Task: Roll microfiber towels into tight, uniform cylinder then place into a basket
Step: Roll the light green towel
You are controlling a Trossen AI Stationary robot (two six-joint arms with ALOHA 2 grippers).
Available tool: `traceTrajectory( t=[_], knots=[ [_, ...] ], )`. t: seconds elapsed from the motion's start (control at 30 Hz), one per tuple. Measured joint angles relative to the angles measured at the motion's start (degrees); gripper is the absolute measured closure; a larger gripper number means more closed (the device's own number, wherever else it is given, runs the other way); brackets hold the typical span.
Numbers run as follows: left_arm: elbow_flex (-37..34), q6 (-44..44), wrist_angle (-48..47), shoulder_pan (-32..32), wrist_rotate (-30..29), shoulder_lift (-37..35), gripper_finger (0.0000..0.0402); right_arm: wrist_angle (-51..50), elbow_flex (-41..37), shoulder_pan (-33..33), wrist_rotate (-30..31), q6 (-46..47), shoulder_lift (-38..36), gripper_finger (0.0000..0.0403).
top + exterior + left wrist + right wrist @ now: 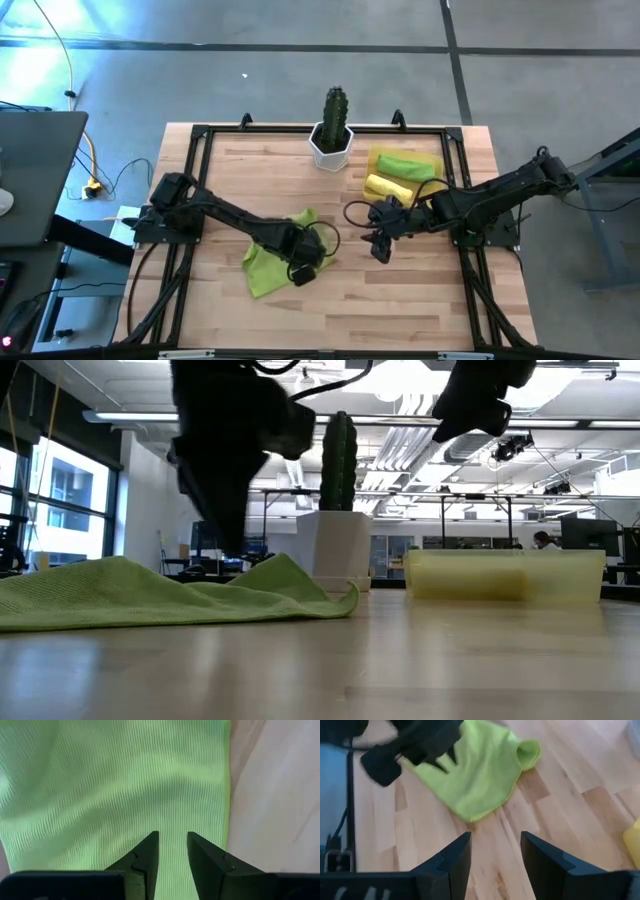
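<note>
One lime-green towel (265,262) lies loosely spread and rumpled on the table left of centre; it also shows in the low view (130,590) and the right wrist view (475,775). My left gripper (300,268) stands over its right part, pointing down, fingers a small gap apart (172,842). My right gripper (380,250) is open and empty above bare wood (495,845), between the towel and the basket (435,160). In the basket lie a rolled lime-green towel (405,165) and a rolled yellow towel (388,187). My left gripper points down at the towel's flat ribbed surface (170,815) near one edge. In the low view the fingertips show above the towel, not touching the cloth.
A white hexagonal pot with a cactus (331,145) stands at the table's far edge, just left of the basket. A black frame (200,135) runs around the table top. Bare wood lies along the near edge (380,310).
</note>
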Motion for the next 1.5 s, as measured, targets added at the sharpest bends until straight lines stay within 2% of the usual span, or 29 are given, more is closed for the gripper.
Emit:
traceTrajectory(
  t=[0.17,0.33,0.57,0.9,1.13,1.5],
  knots=[
    [0.00,0.03,-7.79,-2.53,1.38,0.00,0.0310,4.52,0.00,-0.01,3.24,0.34,1.34,0.0242],
    [0.00,-0.07,-13.34,-5.63,-1.40,0.00,0.0310,5.80,0.00,1.12,2.98,-0.86,5.00,0.0242],
    [-0.03,-2.14,-12.77,-9.00,-4.38,1.13,0.0310,7.18,0.00,4.00,2.99,-3.69,11.72,0.0242],
    [-0.04,-9.05,-8.22,-9.43,-4.45,5.01,0.0310,21.76,0.00,6.62,5.59,-14.49,22.09,0.0242],
    [-0.07,-6.21,0.00,-7.42,-4.73,5.84,0.0310,16.54,-0.02,8.42,6.12,-15.18,21.20,0.0242],
    [0.09,7.05,15.12,0.86,-5.08,8.44,0.0310,0.97,-0.02,12.58,11.92,-9.85,11.47,0.0242]
  ],
)
